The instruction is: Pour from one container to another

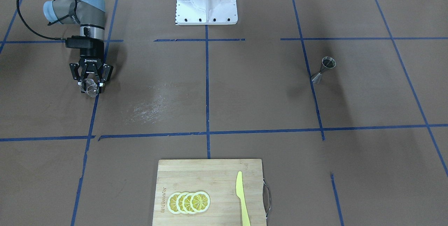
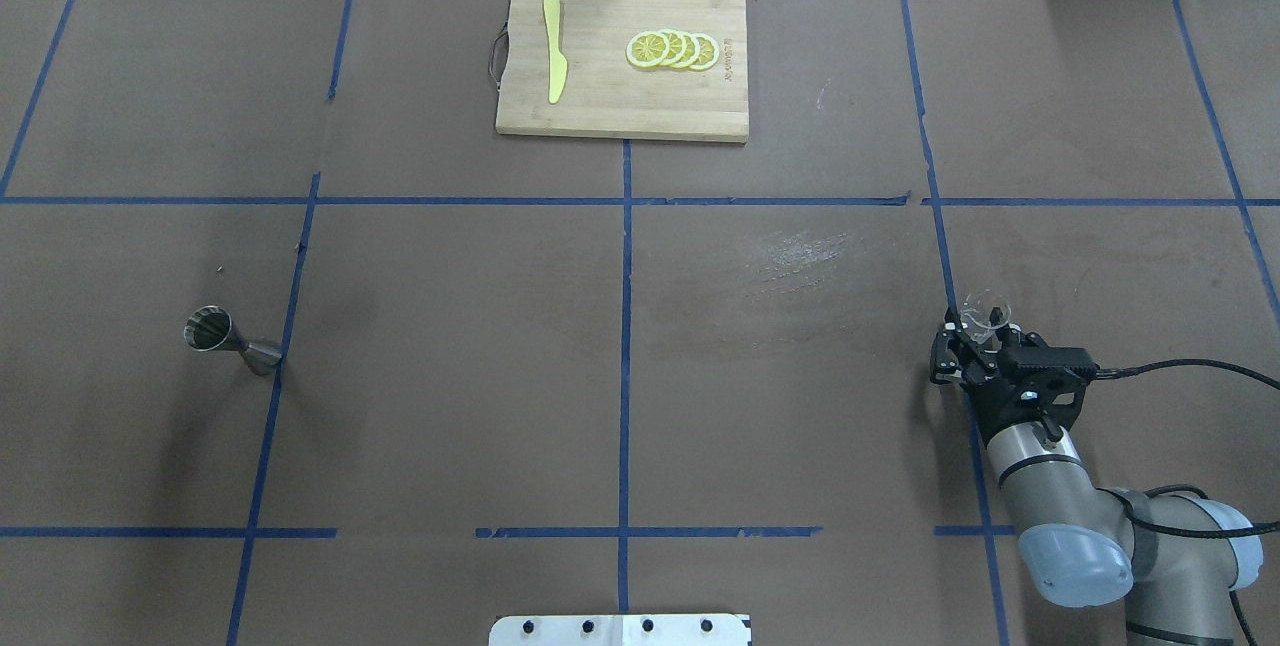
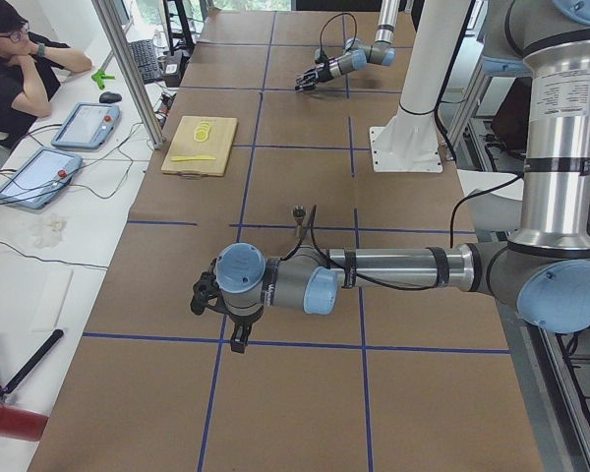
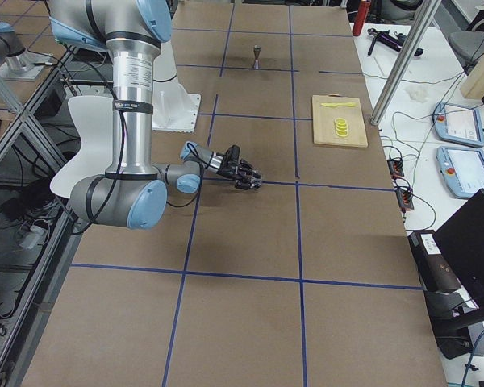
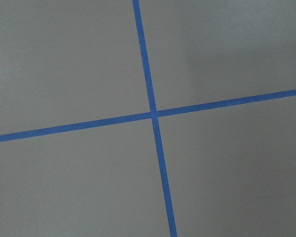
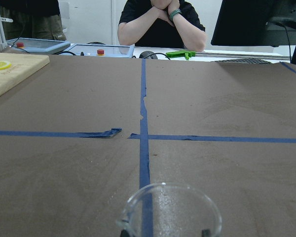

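Overhead exterior view: the right gripper is letting go of the cup.

- Small clear rounded glass cup [image 6: 167, 205] sits between the fingers of the right gripper [image 1: 91, 83], far out on the robot's right side of the brown paper-covered table [image 2: 450, 376]. Jaws are half open and opening at the cup wall, and the right wrist view shows fingertips either side of the rim.
- The cup reads upright. I can't tell if it's clear of the table or still resting on it, and can't see any contents.
- Silver hourglass-shaped steel jigger [image 1: 322, 69] stands upright on the robot's left side, next to a blue tape line, well apart from the cup. Nearly the whole table width lies between them.
- Left gripper [image 3: 206, 293] shows only in the exterior left view, parked out past the jigger. It's wide open. Its wrist camera sees only a tape cross.
- Bamboo cutting board [image 2: 620, 66] with lemon slices [image 2: 673, 49] and a yellow plastic knife [image 2: 553, 61] is at the far middle edge, out of the carry path.

Done, as I read it: grasp. Left: open fully and back away from the cup.
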Controlling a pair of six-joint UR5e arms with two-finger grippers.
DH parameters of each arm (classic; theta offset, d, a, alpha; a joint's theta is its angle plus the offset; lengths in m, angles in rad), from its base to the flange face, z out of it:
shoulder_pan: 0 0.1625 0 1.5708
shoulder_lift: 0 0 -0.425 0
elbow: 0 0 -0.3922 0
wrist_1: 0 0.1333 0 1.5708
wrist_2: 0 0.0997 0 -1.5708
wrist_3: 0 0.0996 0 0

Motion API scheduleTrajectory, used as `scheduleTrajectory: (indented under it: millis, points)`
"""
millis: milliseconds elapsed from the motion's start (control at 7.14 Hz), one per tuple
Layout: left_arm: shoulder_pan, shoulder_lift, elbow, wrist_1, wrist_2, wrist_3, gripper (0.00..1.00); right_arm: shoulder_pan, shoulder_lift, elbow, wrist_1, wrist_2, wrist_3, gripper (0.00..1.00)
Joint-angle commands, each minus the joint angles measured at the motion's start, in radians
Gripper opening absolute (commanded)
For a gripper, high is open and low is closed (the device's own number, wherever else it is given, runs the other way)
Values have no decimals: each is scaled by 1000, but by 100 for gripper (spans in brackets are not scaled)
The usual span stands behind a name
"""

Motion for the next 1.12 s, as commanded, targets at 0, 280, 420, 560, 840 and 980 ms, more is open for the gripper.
scheduleTrajectory:
  millis: [0,280,420,560,840,980]
  points:
    - [0,0,-3,0,0,0,100,-2,1,-3,9,-23,44,100]
    - [0,0,-3,0,0,0,100,-5,3,-4,9,-25,46,100]
    - [2,-2,-3,0,0,0,100,-3,3,-3,10,-32,44,100]
    - [0,-2,-4,0,0,0,100,-2,0,-1,10,-76,35,100]
    - [2,-3,-4,-3,-2,0,100,3,-2,58,10,-133,-20,100]
    - [0,-2,-3,-15,-2,0,100,3,-5,98,9,-137,-46,100]
